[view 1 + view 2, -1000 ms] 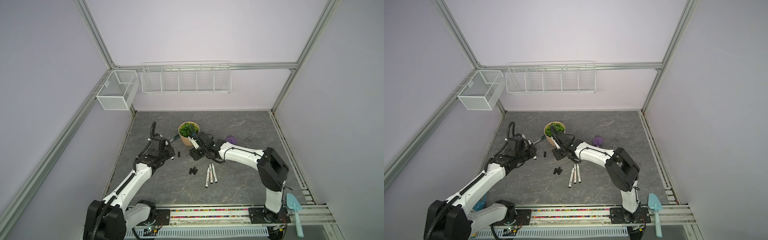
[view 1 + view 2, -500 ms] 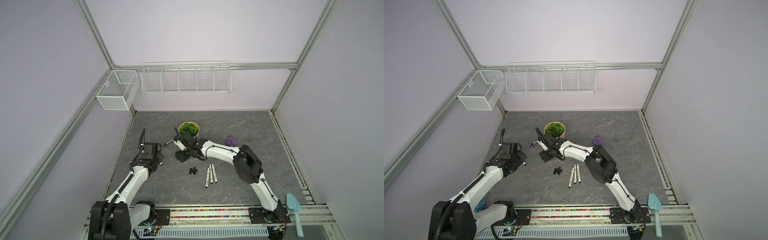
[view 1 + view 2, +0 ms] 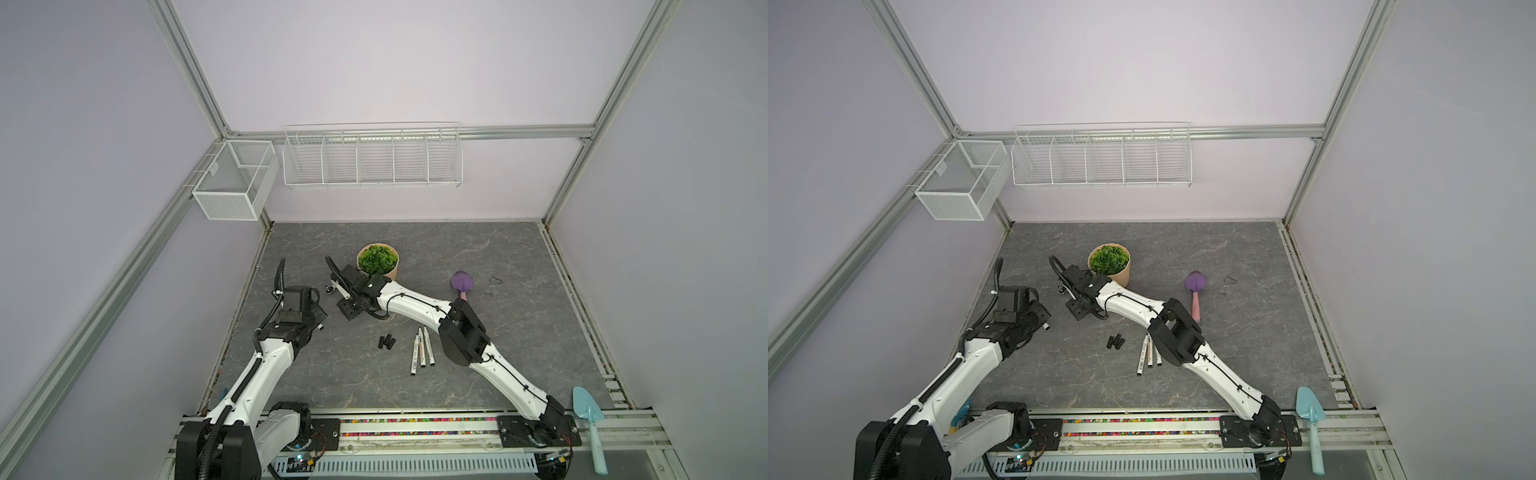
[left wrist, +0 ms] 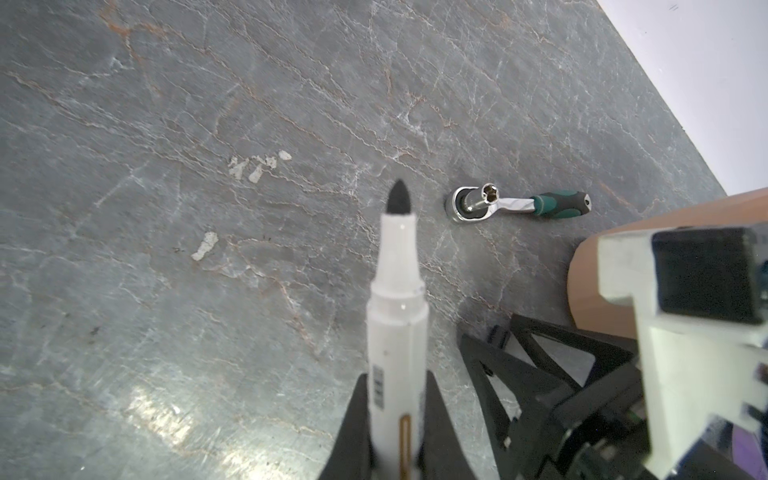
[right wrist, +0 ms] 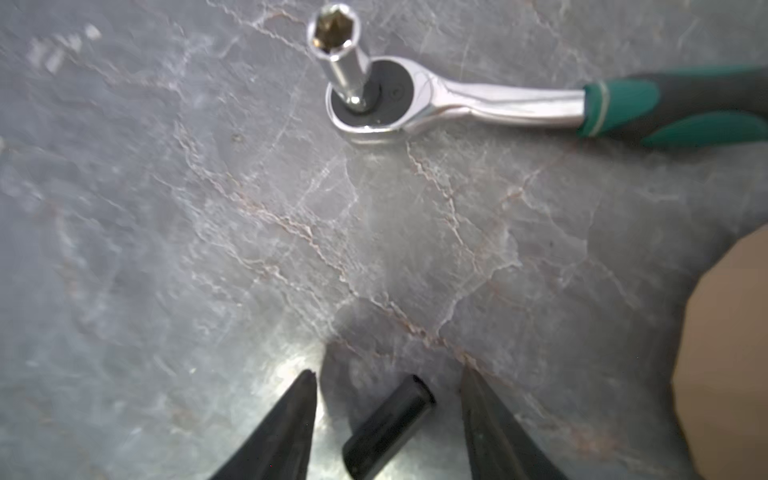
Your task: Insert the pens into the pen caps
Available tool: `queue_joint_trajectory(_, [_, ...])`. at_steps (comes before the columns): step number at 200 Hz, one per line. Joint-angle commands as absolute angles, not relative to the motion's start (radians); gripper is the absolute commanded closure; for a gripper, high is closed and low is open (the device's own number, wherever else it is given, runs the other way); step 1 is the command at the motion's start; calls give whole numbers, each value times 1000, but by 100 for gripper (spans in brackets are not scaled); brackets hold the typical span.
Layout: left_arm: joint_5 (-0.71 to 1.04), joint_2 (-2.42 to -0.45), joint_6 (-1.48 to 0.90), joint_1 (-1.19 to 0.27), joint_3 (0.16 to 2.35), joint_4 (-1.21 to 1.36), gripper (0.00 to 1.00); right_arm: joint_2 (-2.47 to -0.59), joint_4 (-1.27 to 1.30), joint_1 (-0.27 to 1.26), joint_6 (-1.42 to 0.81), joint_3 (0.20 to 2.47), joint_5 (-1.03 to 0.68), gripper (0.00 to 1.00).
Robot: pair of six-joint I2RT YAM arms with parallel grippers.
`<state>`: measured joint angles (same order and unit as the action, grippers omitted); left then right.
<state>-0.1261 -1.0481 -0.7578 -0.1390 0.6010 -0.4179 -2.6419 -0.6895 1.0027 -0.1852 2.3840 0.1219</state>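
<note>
In the left wrist view, the left gripper (image 4: 397,382) is seen clenched on a white pen (image 4: 397,307). The pen is gripped by the barrel, with its dark tip bared and pointed out over the grey table (image 4: 166,208). In the right wrist view, the right gripper (image 5: 387,372) is shown released, its jaws spread wider than a black cap (image 5: 388,428) framed between the fingers (image 5: 286,424), with a gap at each side. A ratchet wrench (image 5: 415,99) is laid just beyond. In both top views, three pens (image 3: 422,349) and three caps (image 3: 386,341) are seen lying near each other on the table between the arms.
</note>
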Motion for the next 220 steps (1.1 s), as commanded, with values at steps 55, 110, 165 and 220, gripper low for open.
queue_joint_trajectory(55, [-111, -1019, -747, -134, 607, -446, 100, -2638, -799, 1025, -183, 2298, 257, 64])
queue_joint_trajectory(110, [-11, -1015, -692, -134, 590, -394, 100, -2574, -721, 1010, -214, 2188, 225, 83])
queue_joint_trajectory(165, [189, -1076, -624, -152, 576, -310, 100, -2204, -327, 947, -274, 1684, 30, 92])
queue_joint_trajectory(220, [311, -1242, -465, -365, 695, -271, 100, -1807, -158, 867, -351, 1285, -17, 93])
